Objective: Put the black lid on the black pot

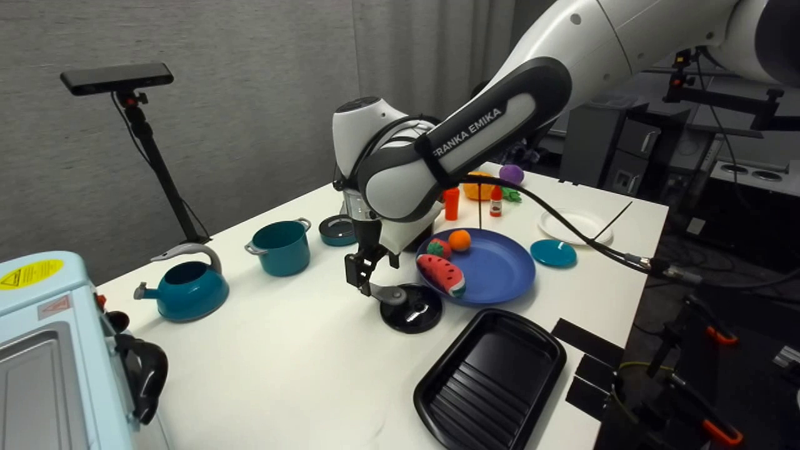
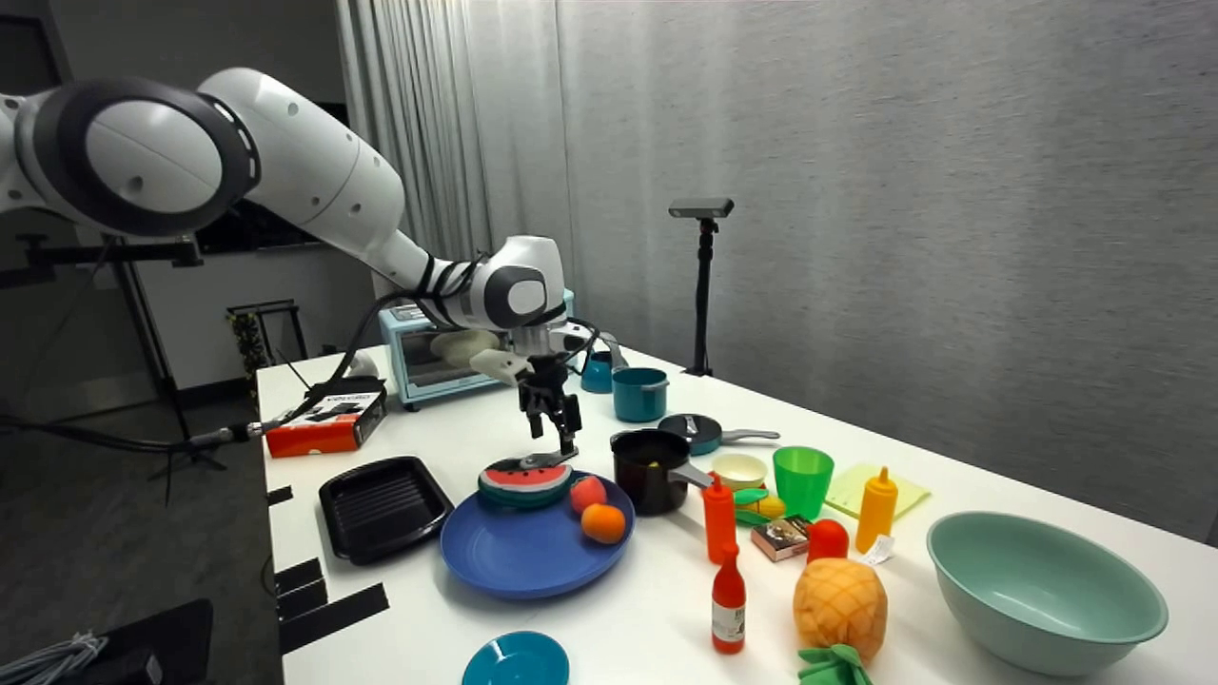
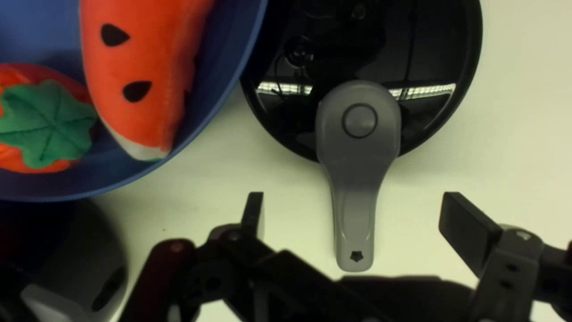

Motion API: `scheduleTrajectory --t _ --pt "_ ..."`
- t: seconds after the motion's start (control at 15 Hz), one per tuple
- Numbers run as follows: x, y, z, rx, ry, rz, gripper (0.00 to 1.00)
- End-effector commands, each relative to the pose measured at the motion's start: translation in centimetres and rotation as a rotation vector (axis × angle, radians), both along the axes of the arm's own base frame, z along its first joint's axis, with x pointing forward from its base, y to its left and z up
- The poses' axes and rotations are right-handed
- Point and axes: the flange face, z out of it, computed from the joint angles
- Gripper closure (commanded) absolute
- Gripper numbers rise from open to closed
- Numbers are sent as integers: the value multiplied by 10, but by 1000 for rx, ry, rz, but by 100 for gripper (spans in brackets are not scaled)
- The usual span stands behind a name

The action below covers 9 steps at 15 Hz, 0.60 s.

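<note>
so, fingers: wide apart, at three and nine o'clock of the grey handle, a gap on each side, holding nothing; whether they are down at its height, i cannot tell.
lid: at twelve o'clock from the gripper in the wrist view, on the table, its handle pointing to six; just beside the plate, touching or not is unclear.
pot: just beside the plate too, near nine o'clock from the gripper in the wrist view, upright, uncovered.
lid, done: judging by the lineup, only the approach; grasp not made.
lid, left: probably close on the handle, lift, carry toward nine o'clock, lower onto the pot, let go.
arm: stretched in from two o'clock in an exterior view, sloping down, bent at its end so the gripper points to six.
</note>
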Motion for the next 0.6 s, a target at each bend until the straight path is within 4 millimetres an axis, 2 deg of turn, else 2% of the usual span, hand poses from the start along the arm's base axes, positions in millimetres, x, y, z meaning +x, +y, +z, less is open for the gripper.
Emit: scheduleTrajectory --t 0.0,0.13,0.27,0.53 --pt "16 4 -16 78 37 1 0" --pt "19 5 -21 86 37 -6 0" --pt "23 6 -23 84 31 -7 28" --pt "30 8 -20 75 5 -2 58"
